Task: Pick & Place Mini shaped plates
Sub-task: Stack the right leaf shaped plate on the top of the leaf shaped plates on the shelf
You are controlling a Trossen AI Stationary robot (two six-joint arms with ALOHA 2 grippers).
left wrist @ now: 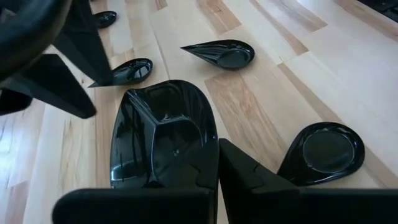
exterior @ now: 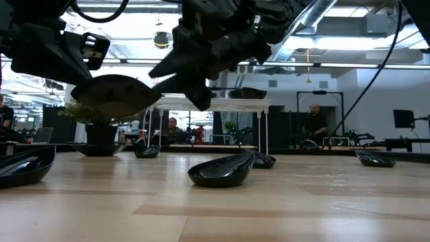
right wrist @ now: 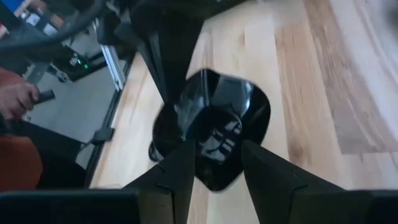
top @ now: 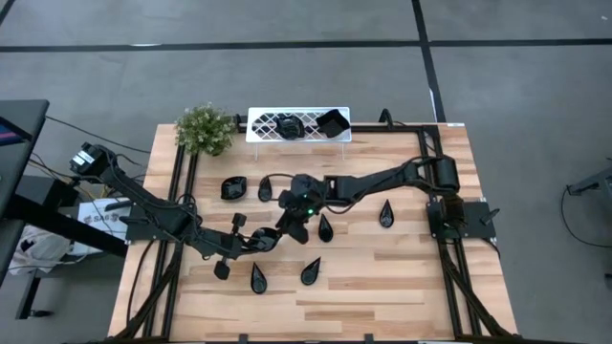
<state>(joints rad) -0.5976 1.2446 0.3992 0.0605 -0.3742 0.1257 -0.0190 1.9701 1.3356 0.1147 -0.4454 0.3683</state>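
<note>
Near the centre of the high view the right gripper is covering only the far end of the held plate (top: 270,236), which is showing plainly as a shiny dark dish between the left gripper (top: 251,239) and the right gripper (top: 290,222). The left gripper is clenching the plate's near end and holding it clear of the table (top: 402,277); the low view, at upper left, is showing its underside lying roughly level. Its long axis is running from left to right in the high view, toward the right gripper; which end is tapering is hard to make out. The right gripper's fingers (right wrist: 180,171) are standing apart, straddling the plate's far end, and whether they are touching it cannot be told. Of the mini shaped plates (top: 325,227), six are lying clearly on the wood, two are sitting on the white tray (top: 256,119) at top centre, beside the plant (top: 205,129), and one is being held; a dark shape at lower left may be another.
</note>
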